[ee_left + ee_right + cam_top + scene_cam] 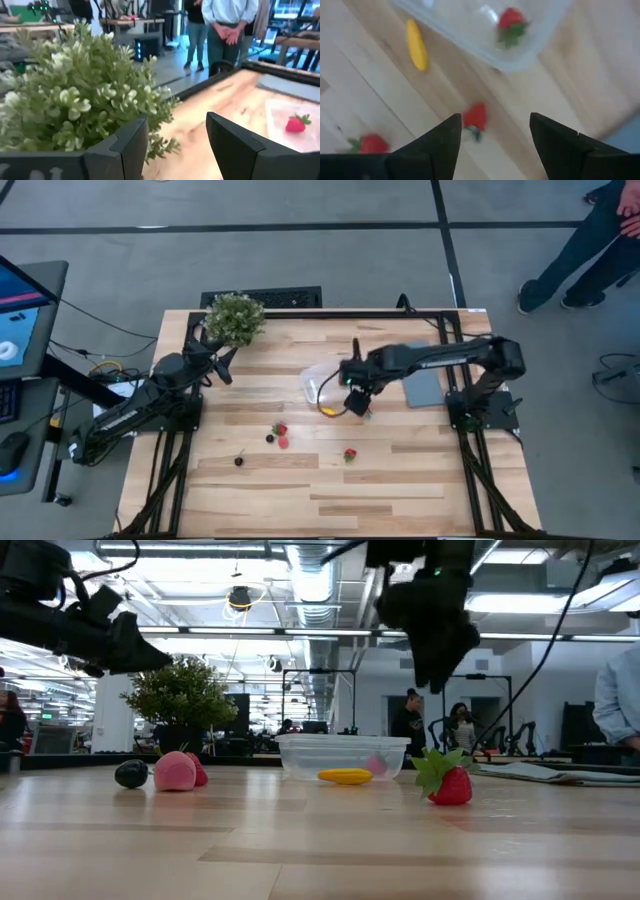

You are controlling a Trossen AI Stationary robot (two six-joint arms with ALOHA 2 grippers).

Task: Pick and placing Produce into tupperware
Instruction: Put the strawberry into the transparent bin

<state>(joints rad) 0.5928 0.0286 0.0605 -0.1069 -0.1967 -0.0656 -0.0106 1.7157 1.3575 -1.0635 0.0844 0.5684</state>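
Note:
The clear tupperware (320,383) stands mid-table with one red strawberry (509,22) inside. The yellow-orange piece (328,410) lies on the table against its near side. My right gripper (356,400) hangs open and empty above the table beside the tub's near right corner; a strawberry (476,117) lies on the wood below its fingers. More strawberries (281,431) (350,453) and dark berries (269,438) (239,461) lie nearer the front. My left gripper (222,362) is open and empty beside the potted plant (235,317).
A flat grey slab (422,387) lies right of the tub under the right arm. The bushy plant fills the far left corner, right in front of my left fingers (125,150). People stand in the room beyond the far edge (225,25).

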